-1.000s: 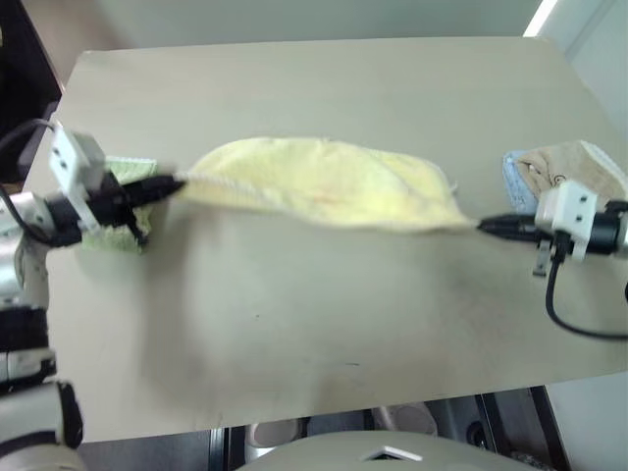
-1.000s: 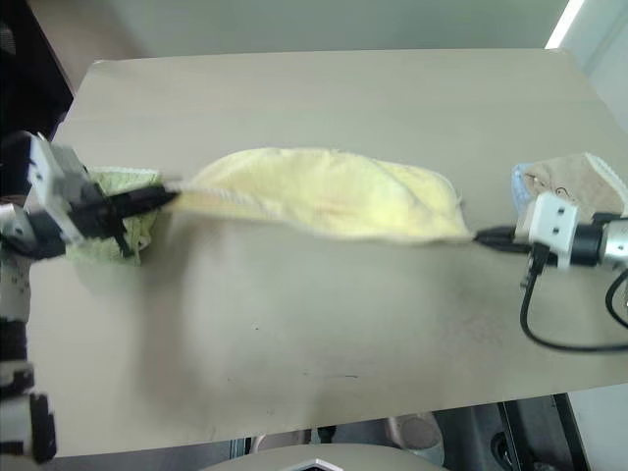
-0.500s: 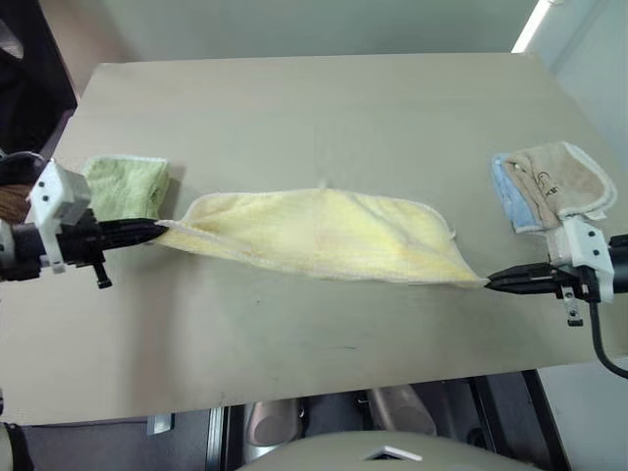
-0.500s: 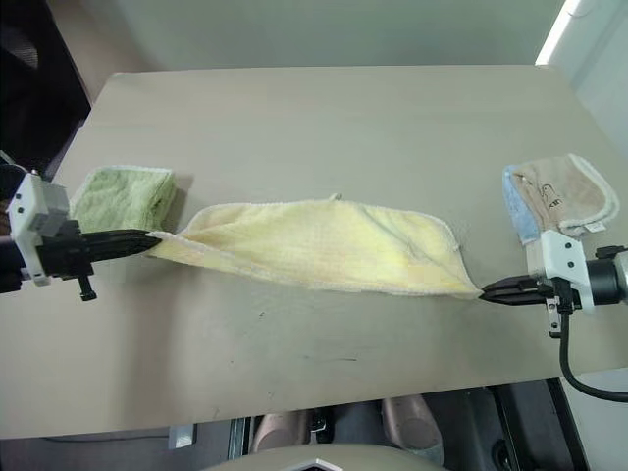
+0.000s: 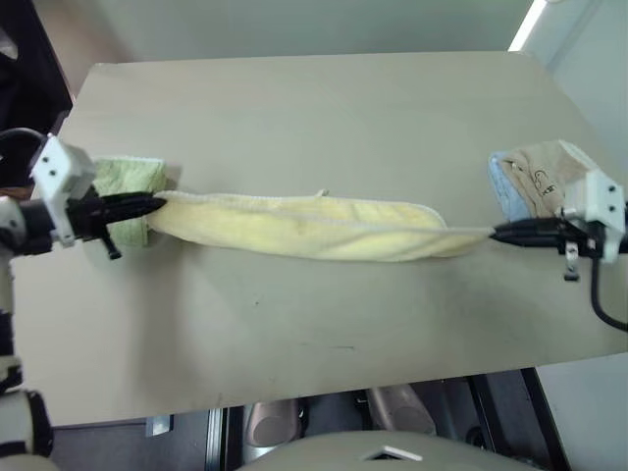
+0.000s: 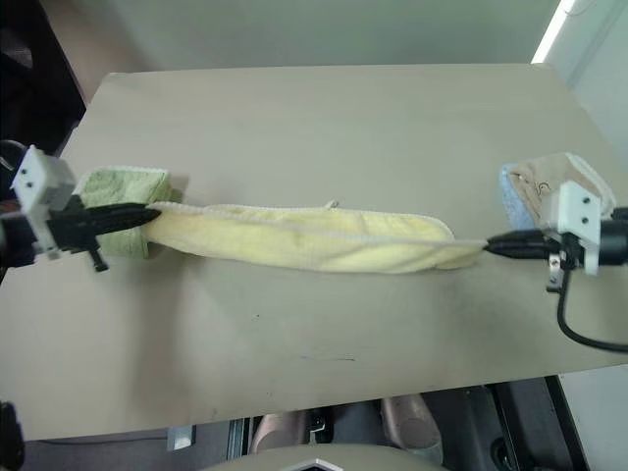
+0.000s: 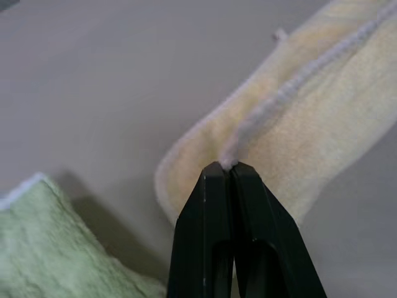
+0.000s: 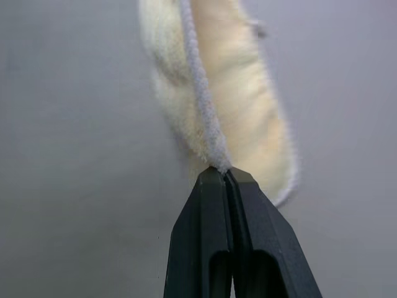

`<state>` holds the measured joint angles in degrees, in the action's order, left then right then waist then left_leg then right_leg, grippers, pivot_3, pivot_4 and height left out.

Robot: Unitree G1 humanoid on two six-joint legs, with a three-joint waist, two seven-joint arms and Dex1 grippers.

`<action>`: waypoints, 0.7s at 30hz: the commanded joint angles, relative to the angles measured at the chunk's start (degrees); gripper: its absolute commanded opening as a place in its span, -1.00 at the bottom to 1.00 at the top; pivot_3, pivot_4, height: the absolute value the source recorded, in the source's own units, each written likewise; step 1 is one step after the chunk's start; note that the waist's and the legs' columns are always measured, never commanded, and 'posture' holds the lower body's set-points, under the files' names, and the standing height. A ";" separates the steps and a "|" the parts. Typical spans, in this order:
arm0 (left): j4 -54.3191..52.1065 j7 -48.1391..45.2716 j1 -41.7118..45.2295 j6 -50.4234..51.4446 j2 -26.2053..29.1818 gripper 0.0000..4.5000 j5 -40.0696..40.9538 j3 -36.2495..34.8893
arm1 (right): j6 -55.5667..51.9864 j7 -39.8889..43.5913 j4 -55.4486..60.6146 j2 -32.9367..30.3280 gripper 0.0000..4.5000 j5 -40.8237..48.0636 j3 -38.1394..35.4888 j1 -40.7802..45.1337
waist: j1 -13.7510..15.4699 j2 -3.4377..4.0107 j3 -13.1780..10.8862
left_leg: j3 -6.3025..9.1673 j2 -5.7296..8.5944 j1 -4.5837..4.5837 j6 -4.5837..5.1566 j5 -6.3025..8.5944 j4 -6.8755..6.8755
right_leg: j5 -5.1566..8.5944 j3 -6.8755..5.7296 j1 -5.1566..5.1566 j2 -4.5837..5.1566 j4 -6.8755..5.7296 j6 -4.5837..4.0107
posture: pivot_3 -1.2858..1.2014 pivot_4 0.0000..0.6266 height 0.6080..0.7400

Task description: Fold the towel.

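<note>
The towel (image 5: 314,228) is pale yellow terry, bunched into a long narrow band with a whitish stitched hem running along its upper edge like a cord. Its long axis runs straight from one gripper to the other, across the table (image 5: 324,108), and the towel's far half lies on the tabletop, with only the held hem edge raised above it. The left gripper (image 5: 157,204) is clamped on one corner of the hem; the right gripper (image 5: 497,234) pinches the opposite corner. A folded green towel (image 5: 132,182) sits just behind the left gripper, and a beige towel (image 5: 545,172) just beyond the right one.
</note>
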<state>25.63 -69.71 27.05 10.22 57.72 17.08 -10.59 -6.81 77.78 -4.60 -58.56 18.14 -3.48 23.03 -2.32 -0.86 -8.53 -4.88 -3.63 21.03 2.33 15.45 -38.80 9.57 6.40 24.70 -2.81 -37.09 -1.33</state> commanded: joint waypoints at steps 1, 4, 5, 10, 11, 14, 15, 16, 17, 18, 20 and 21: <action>6.47 3.26 4.79 -6.85 -1.16 -1.00 -5.51 2.74 | 7.36 -3.95 -9.26 2.75 -0.99 -7.35 3.34 6.46 | -0.02 0.00 0.00 | 0.00 0.00 0.00 0.00 0.00 0.01 | -0.03 0.00 0.01 0.00 -0.02 0.05 | 0.03 -0.52 0.99; 13.98 6.70 9.90 -12.85 -3.16 -1.00 -10.57 6.16 | 12.34 -6.69 -18.67 6.02 -0.99 -12.68 6.76 13.04 | 0.01 0.01 0.00 | -0.01 0.00 0.02 0.08 -0.05 0.01 | -0.15 0.01 0.07 0.00 -0.05 0.17 | 0.03 -0.52 0.99; 16.38 7.63 11.55 -14.72 -3.85 -1.00 -12.22 7.39 | 14.16 -7.11 -21.60 6.91 -0.99 -14.23 7.91 14.80 | 0.01 0.01 0.00 | -0.01 -0.01 0.02 0.10 -0.06 0.00 | -0.20 0.01 0.08 0.00 -0.05 0.21 | 0.03 -0.52 0.99; 25.02 9.36 16.88 -21.34 -6.12 -1.00 -17.41 11.56 | 20.70 -9.79 -33.09 10.59 -0.99 -19.71 11.51 21.14 | 0.04 0.01 0.00 | -0.01 -0.01 0.08 0.12 -0.08 0.15 | -0.30 -0.01 0.14 0.00 -0.01 0.40 | 0.03 -0.52 0.99; 26.23 9.36 17.47 -22.40 -6.37 -1.00 -18.22 12.27 | 22.05 -10.66 -34.95 11.09 -0.99 -20.86 12.11 22.02 | 0.03 0.01 0.00 | -0.01 -0.01 0.08 0.12 -0.08 0.18 | -0.32 -0.01 0.13 0.00 0.02 0.43 | 0.03 -0.52 0.99; 28.89 9.22 18.68 -24.49 -6.71 -1.00 -19.75 13.40 | 24.55 -11.94 -38.90 12.28 -0.99 -22.36 12.68 23.84 | 0.00 0.01 0.00 | -0.02 -0.02 0.09 0.11 -0.08 0.25 | -0.39 -0.01 0.17 0.00 0.04 0.57 | 0.03 -0.52 0.99; 29.87 9.39 19.15 -24.56 -6.90 -0.90 -20.14 13.64 | 24.96 -12.49 -40.15 12.69 -1.00 -22.87 12.89 24.47 | -0.01 0.01 0.00 | -0.02 -0.01 0.10 0.10 -0.08 0.30 | -0.38 -0.01 0.18 0.00 0.04 0.61 | 0.03 -0.52 0.99; 30.66 9.50 19.53 -24.67 -7.04 -0.79 -20.39 13.80 | 25.34 -12.87 -41.14 12.97 -1.00 -23.29 13.06 24.95 | -0.02 0.01 0.00 | -0.02 -0.02 0.10 0.10 -0.09 0.34 | -0.37 -0.01 0.20 0.00 0.04 0.62 | 0.03 -0.52 0.99; 31.36 9.75 19.89 -24.97 -7.25 -0.70 -20.53 13.78 | 25.66 -13.42 -42.07 13.21 -0.91 -23.79 13.19 25.27 | -0.02 0.01 0.00 | -0.01 -0.02 0.10 0.10 -0.09 0.40 | -0.37 -0.02 0.21 0.00 0.05 0.62 | 0.03 -0.52 0.99; 31.99 9.99 20.26 -25.05 -7.47 -0.58 -20.58 13.64 | 25.67 -13.92 -42.76 13.41 -0.81 -24.15 13.18 25.49 | -0.02 0.01 0.00 | -0.01 -0.02 0.10 0.09 -0.09 0.45 | -0.36 -0.02 0.23 0.00 0.05 0.63 | 0.03 -0.52 0.99; 32.82 10.24 20.76 -25.43 -7.70 -0.27 -20.56 13.31 | 26.06 -14.46 -43.55 13.49 -0.59 -24.64 13.08 25.65 | -0.03 0.01 0.00 | -0.01 -0.02 0.10 0.09 -0.10 0.51 | -0.34 -0.03 0.23 0.00 0.06 0.64 | 0.03 -0.52 0.99; 33.18 10.71 20.98 -25.56 -7.72 -0.10 -20.45 12.97 | 26.44 -14.95 -43.59 13.32 -0.41 -24.84 12.93 25.58 | -0.03 0.01 0.00 | -0.01 -0.02 0.10 0.09 -0.10 0.52 | -0.32 -0.03 0.23 0.00 0.06 0.66 | 0.03 -0.52 0.99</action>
<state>58.71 -59.60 46.53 -14.23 49.78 -3.66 3.43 18.45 63.87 -48.28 -44.70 -6.43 10.16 47.49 -2.35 -0.85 -8.54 -4.89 -3.65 21.13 2.42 15.35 -38.26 9.26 6.37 24.93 -2.81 -37.03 -0.66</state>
